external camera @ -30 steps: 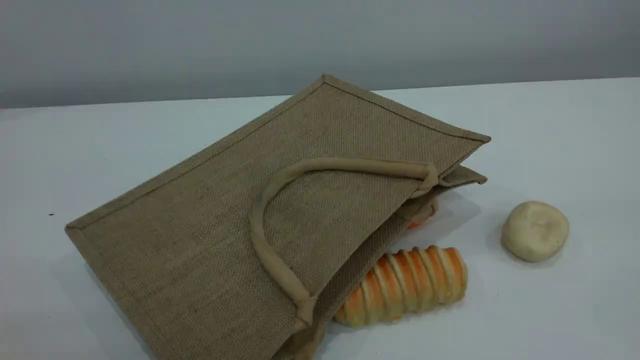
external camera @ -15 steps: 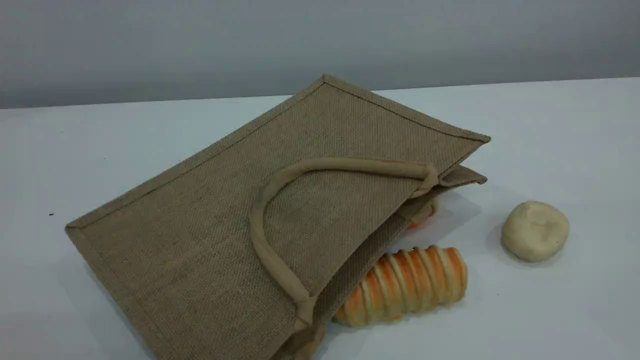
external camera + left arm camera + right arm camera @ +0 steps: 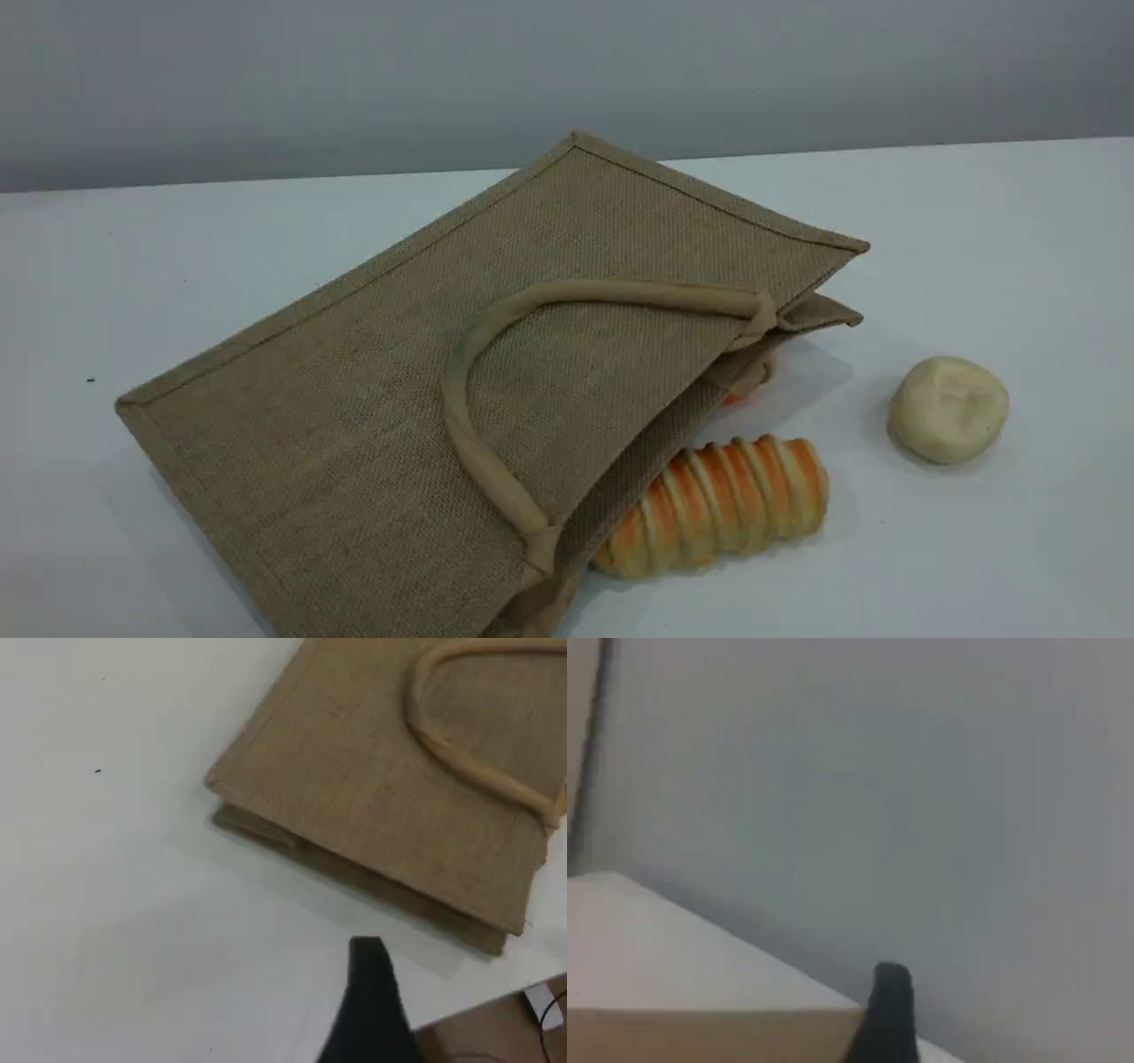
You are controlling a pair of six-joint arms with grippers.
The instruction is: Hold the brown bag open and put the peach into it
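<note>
The brown bag (image 3: 425, 381) lies flat on its side on the white table, its mouth facing right and one beige handle (image 3: 469, 354) curved across its upper face. The left wrist view shows the bag (image 3: 390, 806) up and to the right of my left gripper's dark fingertip (image 3: 368, 983), which hangs over bare table with nothing against it. My right gripper's fingertip (image 3: 890, 1010) points at a grey wall, also holding nothing. Neither arm appears in the scene view. The peach is hidden; I cannot identify the reddish sliver (image 3: 737, 396) showing under the bag's mouth.
A striped orange bread roll (image 3: 718, 505) lies against the bag's mouth at the front. A cream-white lumpy ball (image 3: 948, 408) sits to the right. The table's edge (image 3: 483, 1005) runs close to my left fingertip. A pale table corner (image 3: 700, 992) fills the right wrist view's lower left.
</note>
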